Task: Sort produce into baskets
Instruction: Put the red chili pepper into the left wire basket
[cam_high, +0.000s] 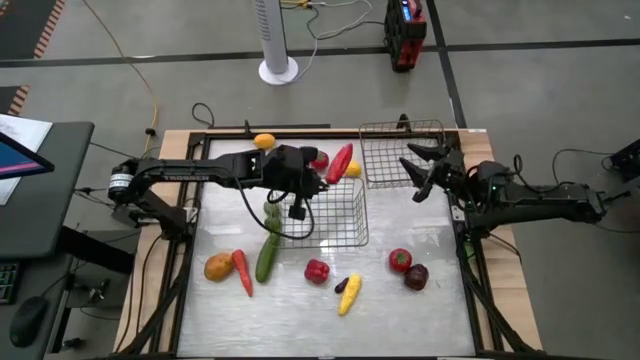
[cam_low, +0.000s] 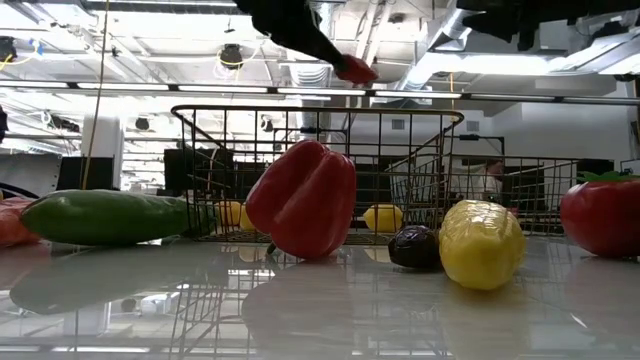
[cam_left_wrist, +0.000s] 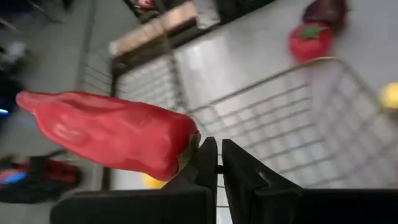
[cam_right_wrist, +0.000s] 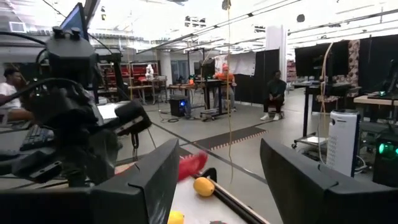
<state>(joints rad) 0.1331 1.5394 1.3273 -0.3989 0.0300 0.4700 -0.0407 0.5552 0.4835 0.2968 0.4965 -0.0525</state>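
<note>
Two wire-mesh baskets on the tabletop (cam_high: 420, 320): centre basket (cam_high: 340, 225) in the middle of the high view, second basket (cam_high: 385, 160) up and right of it, just beside its upper right corner.

Above the centre basket's upper edge, left end effector (cam_high: 328, 176), closed on the stem end of a long red pepper (cam_high: 340, 162). In the left wrist view, fingers (cam_left_wrist: 242, 180) nearly together, pinching the pepper's green tip; pepper clear of the mesh, slanting across the left half of the frame. At the top centre of the low view, the same pepper's end above the centre basket's rim.

Right end effector (cam_high: 420, 170) over the right side of the second basket, open, gripping nothing; wide gap between its fingers (cam_right_wrist: 149, 180) in the right wrist view.

Through the centre basket's mesh in the low view, a yellow lemon (cam_low: 383, 217).

Loose on the tabletop, across the lower half of the high view, from left to right:
- orange round piece (cam_high: 219, 266)
- thin red piece (cam_high: 243, 272)
- green cucumber (cam_high: 268, 250), its upper end at the centre basket's lower left corner
- small red pepper (cam_high: 317, 270)
- yellow corn (cam_high: 349, 293), touching a small dark piece (cam_high: 342, 285)
- red tomato (cam_high: 400, 260), with a dark-purple round piece (cam_high: 416, 276) just beside it

Near the top edge of the tabletop, left of centre, one orange-yellow piece (cam_high: 264, 141).
</note>
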